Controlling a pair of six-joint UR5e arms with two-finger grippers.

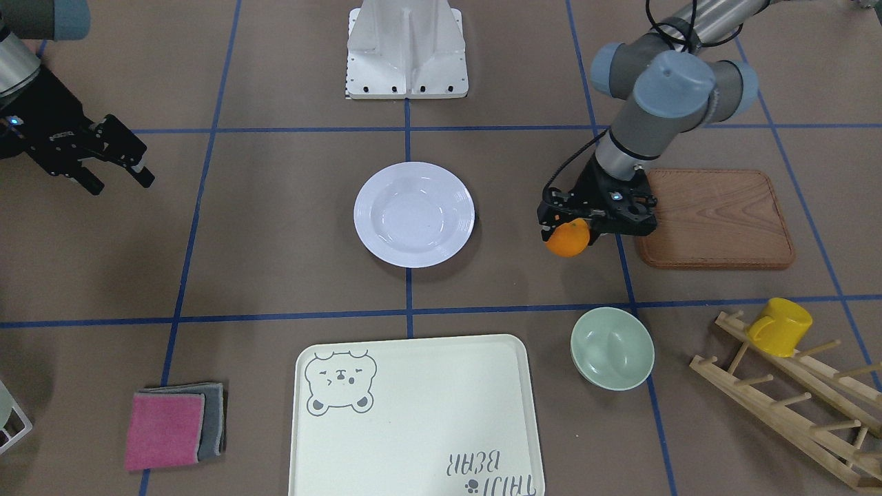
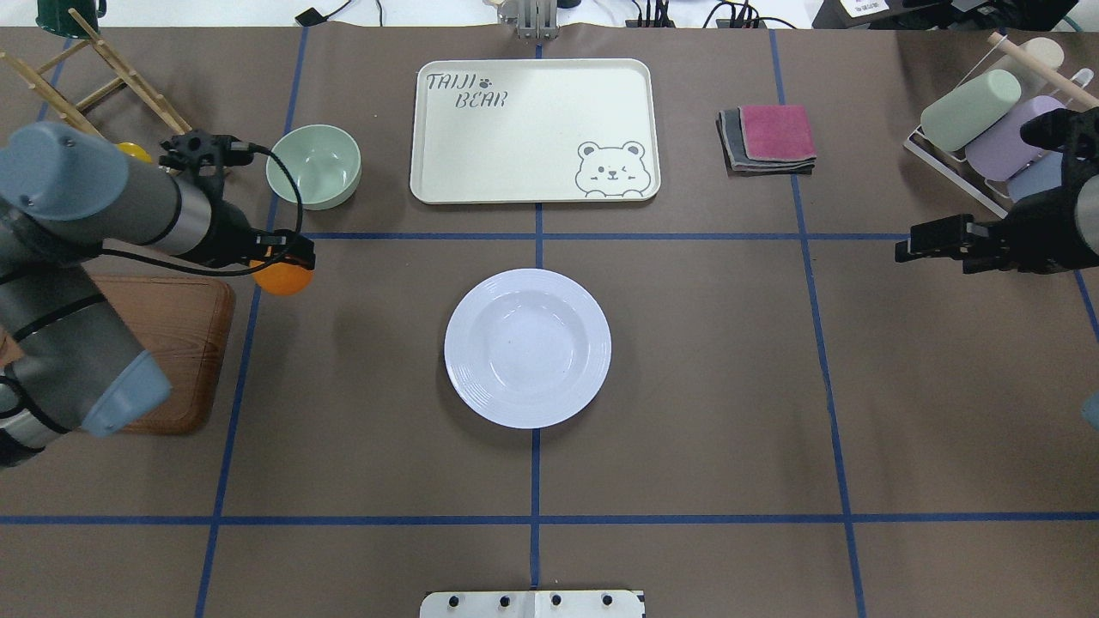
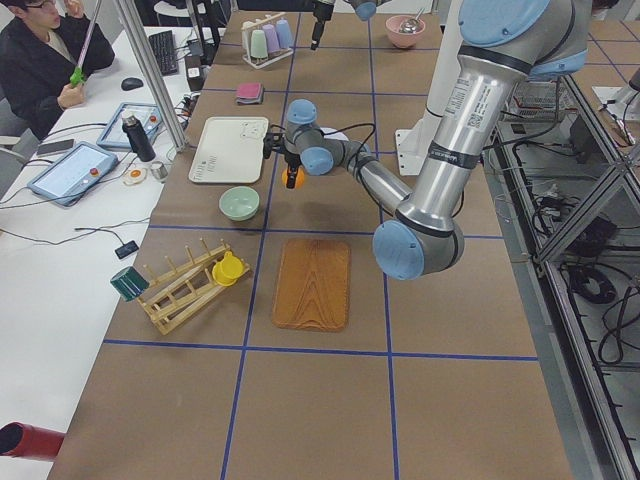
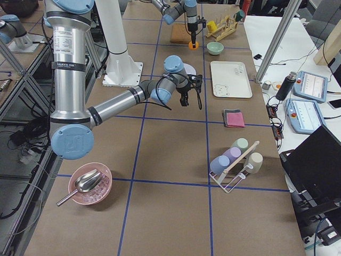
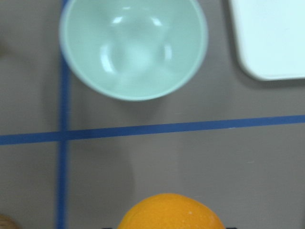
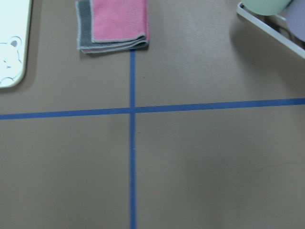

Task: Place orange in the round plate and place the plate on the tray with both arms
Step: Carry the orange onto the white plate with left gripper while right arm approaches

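My left gripper [image 1: 566, 227] is shut on the orange [image 1: 568, 242] and holds it above the table, beside the near edge of the wooden board. In the overhead view the orange [image 2: 283, 280] hangs left of the round plate [image 2: 527, 348]. The plate [image 1: 414, 214] is white, empty and sits at the table's middle. The cream bear tray [image 1: 413, 413] lies beyond it, empty. In the left wrist view the orange [image 5: 170, 212] fills the bottom edge. My right gripper [image 1: 118, 180] hovers open far off at the other side, holding nothing.
A mint-green bowl [image 1: 612, 348] stands beside the tray's corner. The wooden board [image 1: 716, 217] lies under my left arm. A wooden rack with a yellow mug [image 1: 778, 327], folded cloths [image 1: 172, 427] and a cup rack [image 2: 987, 129] sit at the table's sides.
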